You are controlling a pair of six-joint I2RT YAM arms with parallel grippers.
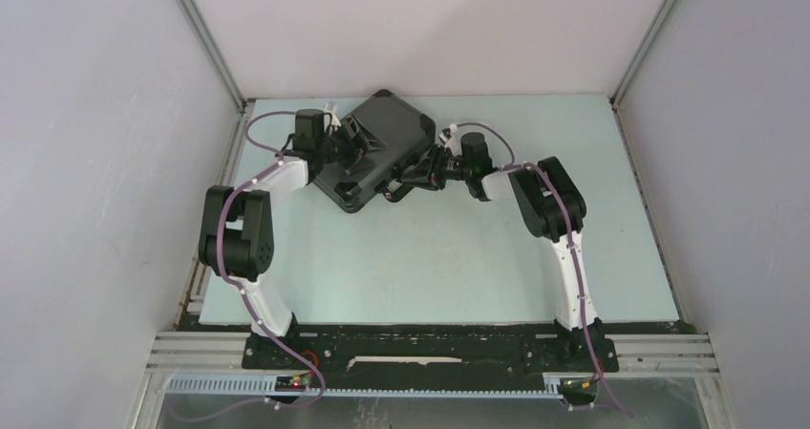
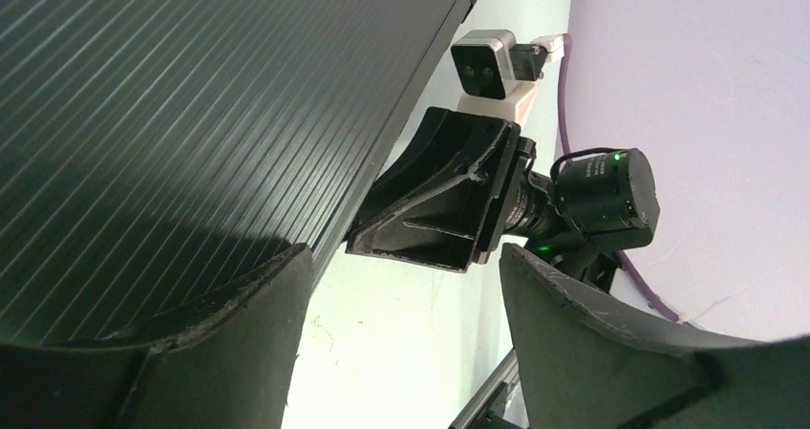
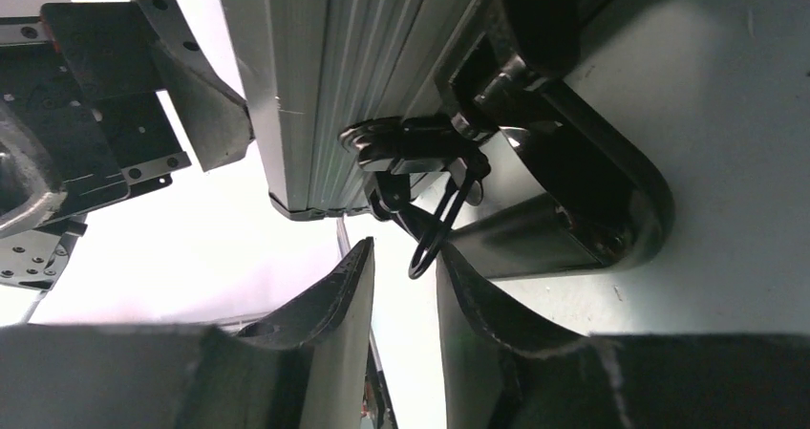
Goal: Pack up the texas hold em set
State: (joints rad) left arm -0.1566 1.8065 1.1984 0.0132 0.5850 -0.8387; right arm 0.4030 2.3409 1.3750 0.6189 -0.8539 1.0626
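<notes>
Briefcase (image 1: 377, 147) lies shut at the far middle of the desk (image 1: 430, 257). Left pincer (image 2: 403, 257) gapes released against its ribbed shell. Right pincer (image 3: 403, 255) stands narrowly parted around the latch ring (image 3: 428, 243), perhaps touching it.

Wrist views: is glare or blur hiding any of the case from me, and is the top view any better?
Right wrist: white blow-out left of the case, highlights on the glossy handle, clasp sharp. Left wrist: ribbed case side sharp but darkening toward the bottom; the near fingers are black silhouettes. Top: soft, even light, though the black case shows little detail.
</notes>
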